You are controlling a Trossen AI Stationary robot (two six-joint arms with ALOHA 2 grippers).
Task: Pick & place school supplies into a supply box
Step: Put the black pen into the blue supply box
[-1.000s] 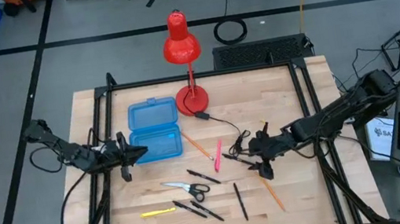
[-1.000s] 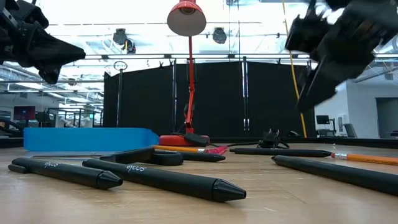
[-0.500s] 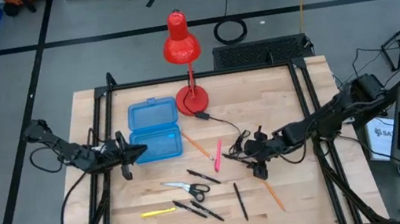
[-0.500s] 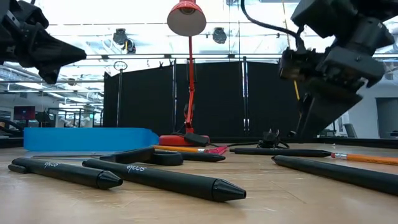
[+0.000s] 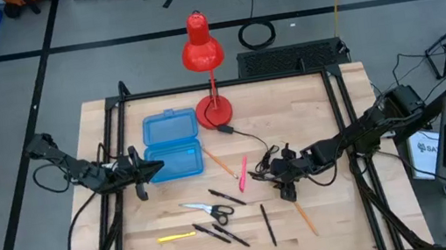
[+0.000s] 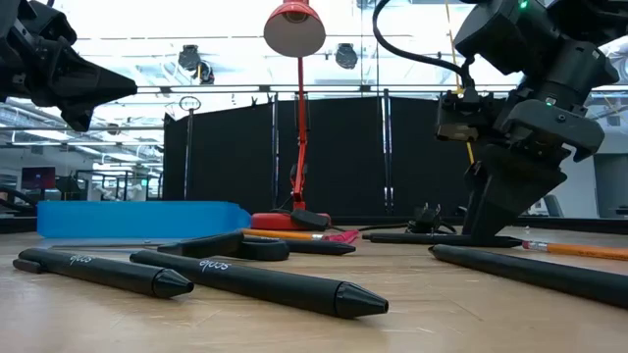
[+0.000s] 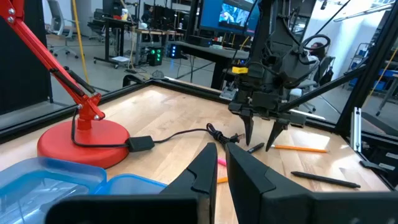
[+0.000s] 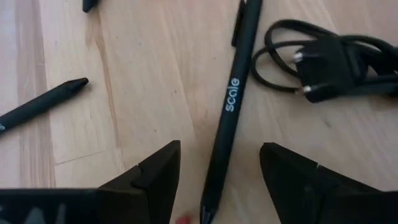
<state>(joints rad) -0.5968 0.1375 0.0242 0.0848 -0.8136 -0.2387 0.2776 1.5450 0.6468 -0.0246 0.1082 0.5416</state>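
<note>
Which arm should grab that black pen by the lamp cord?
Right. Its pincer is open and low over the table, fingers on either side of the black pen beside the lamp cord. The left pincer sits by the supply box, across the table from the pen.

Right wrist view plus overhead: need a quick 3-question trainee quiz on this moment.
1. True or false: the right gripper is open, its fingers straddling the black pen printed "scale".
2. The small silver scissors with black handles lie: A) inside the translucent blue plastic pencil case; B) on the wooden table; C) under the red desk lamp.
3. Fill in: the left gripper waits beside the blue pencil ___.

Key: 1 true; 2 B; 3 case.
</note>
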